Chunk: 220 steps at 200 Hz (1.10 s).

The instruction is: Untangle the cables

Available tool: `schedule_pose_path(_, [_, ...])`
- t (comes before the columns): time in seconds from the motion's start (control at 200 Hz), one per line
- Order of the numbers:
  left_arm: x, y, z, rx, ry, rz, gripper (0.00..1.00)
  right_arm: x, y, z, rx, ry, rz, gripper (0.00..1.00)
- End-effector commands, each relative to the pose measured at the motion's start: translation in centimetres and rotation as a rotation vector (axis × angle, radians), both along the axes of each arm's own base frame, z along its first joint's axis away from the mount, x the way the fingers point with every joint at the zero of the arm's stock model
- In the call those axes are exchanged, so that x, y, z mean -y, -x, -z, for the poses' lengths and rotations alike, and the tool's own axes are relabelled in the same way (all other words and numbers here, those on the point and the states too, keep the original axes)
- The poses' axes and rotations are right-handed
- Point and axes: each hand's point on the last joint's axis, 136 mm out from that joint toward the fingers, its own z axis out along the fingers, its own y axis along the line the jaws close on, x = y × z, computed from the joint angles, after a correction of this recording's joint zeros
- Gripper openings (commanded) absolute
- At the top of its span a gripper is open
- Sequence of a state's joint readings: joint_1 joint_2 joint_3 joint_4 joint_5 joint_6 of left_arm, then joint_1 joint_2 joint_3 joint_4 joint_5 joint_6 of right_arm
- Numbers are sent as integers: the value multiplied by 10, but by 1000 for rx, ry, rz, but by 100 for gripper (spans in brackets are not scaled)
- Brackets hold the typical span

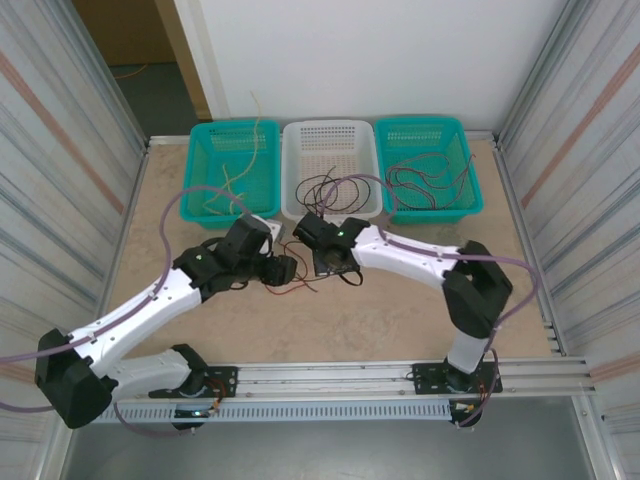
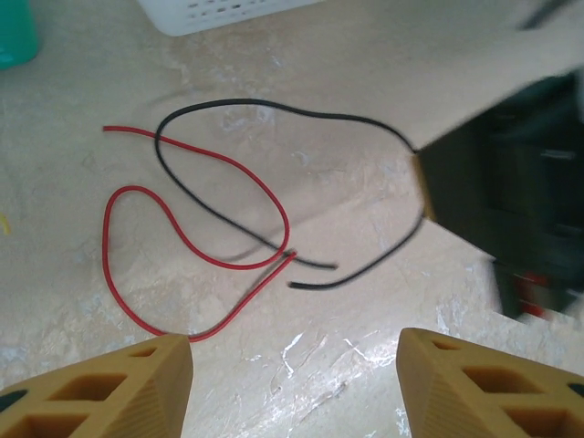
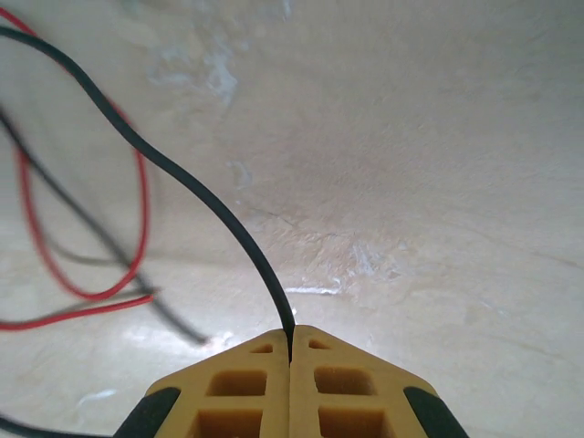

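The right gripper (image 3: 290, 334) is fully closed on the black cable (image 3: 187, 187), with the strand pinched between the fingertips well above the table (image 1: 400, 320). The left gripper (image 2: 294, 343) stands partly open and holds nothing, positioned above the table surface near the loose cables.

The black cable and the red cable (image 2: 108, 239) lie at the middle of the table, between the two grippers. Each forms a loose loop, and the two loops cross each other.

Three baskets stand along the far edge:
- left teal basket (image 1: 197, 150): pale yellow strands (image 1: 245, 175);
- white basket (image 1: 330, 126): dark strands (image 1: 330, 188) lying inside it;
- right teal basket (image 1: 472, 170): dark and red strands (image 1: 425, 180).
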<state>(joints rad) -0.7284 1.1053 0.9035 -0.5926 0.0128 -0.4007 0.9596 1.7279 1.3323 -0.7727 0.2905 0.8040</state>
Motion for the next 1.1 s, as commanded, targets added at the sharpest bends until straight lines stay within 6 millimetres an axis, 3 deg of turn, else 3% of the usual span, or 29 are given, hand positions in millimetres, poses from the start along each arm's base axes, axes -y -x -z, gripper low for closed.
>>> schedule_pose_path(0.0, [10,-1,-10,-1,80,10,62,12,4,-31,116,16,-2,0])
schedule_pose_path(0.17, [12,-14,-30,36,120,-10,65,32,9,-81,235,21,11,0])
schedule_pose_path(0.351, [13,-33,-43,16,258,-65,66,45,15,-140,365,-82,8,0])
schedule_pose_path(0.481, [16,-39,-50,29,310,-66,67,51,20,-169,412,-169,6,0])
schedule_pose_path(0.701, [38,-40,-66,53,410,28,63,47,29,-194,441,-281,-32,0])
schedule_pose_path(0.872, [41,-49,-66,76,407,24,59,43,33,-207,456,-351,-47,0])
schedule_pose_path(1.097, [51,-63,-59,66,395,28,53,39,37,-210,461,-369,-67,0])
